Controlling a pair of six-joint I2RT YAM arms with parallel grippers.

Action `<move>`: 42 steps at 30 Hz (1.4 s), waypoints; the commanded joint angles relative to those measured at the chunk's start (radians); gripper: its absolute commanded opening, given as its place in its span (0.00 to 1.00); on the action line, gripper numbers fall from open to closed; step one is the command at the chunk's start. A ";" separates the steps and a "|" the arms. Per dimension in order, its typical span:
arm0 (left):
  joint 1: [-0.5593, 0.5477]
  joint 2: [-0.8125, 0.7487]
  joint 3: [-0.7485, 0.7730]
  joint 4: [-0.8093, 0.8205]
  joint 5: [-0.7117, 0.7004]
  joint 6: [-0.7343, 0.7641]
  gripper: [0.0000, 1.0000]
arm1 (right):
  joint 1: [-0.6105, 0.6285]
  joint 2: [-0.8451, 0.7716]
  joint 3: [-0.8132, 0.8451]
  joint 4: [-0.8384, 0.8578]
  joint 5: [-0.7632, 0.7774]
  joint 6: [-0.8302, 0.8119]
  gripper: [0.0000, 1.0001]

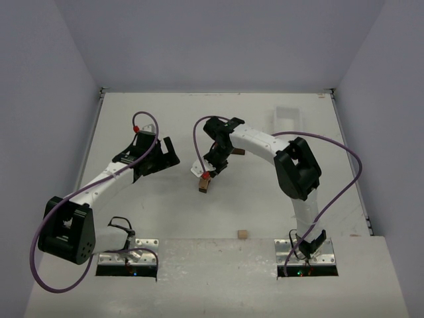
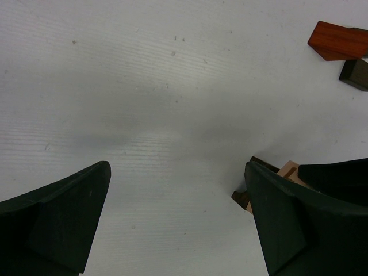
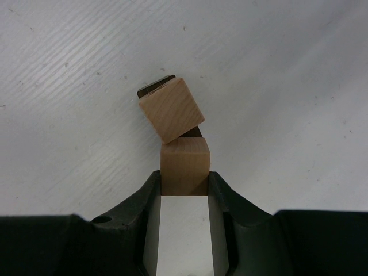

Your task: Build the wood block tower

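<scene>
- Two wrist views sharpen what the overhead view blurs. From the right wrist, the wood block tower [image 3: 171, 109] is a light tan wooden cube sitting tilted on a dark brown piece. It stands just ahead of the right gripper [image 3: 184, 175].
- That gripper is clenched on a second light tan wooden cube [image 3: 184, 158]. Its front edge meets the tower's tan cube, but whether they touch or stand barely apart cannot be told.
- From overhead the tower [image 1: 204, 185] is only a small brown speck on the white table [image 1: 165, 212]. The right gripper [image 1: 213, 165] is just behind it.
- Only the left wrist view shows the colour of a reddish-brown wooden block [image 2: 336, 39]. A separate dark brown wooden block [image 2: 355, 73] lies just beside it, and both lie apart from the tower.
- The left gripper [image 2: 176, 167] is released, its jaws spread wide over the table to the left of the tower.
- Only the overhead view shows a loose light tan wooden cube [image 1: 242, 234], well on the near side of the tower towards the arm bases.
- It also shows the white rectangular plastic tray [image 1: 286, 116], well beyond the tower to the right. Only the tray's white walls and floor show.
</scene>
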 commanded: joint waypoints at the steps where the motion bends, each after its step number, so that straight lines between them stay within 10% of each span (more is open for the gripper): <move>1: -0.009 0.003 0.027 0.018 -0.010 0.012 1.00 | 0.009 0.000 0.033 -0.025 -0.015 -0.049 0.22; 42: -0.033 0.011 0.025 0.016 -0.025 0.016 1.00 | 0.024 0.024 0.048 -0.033 0.030 -0.101 0.26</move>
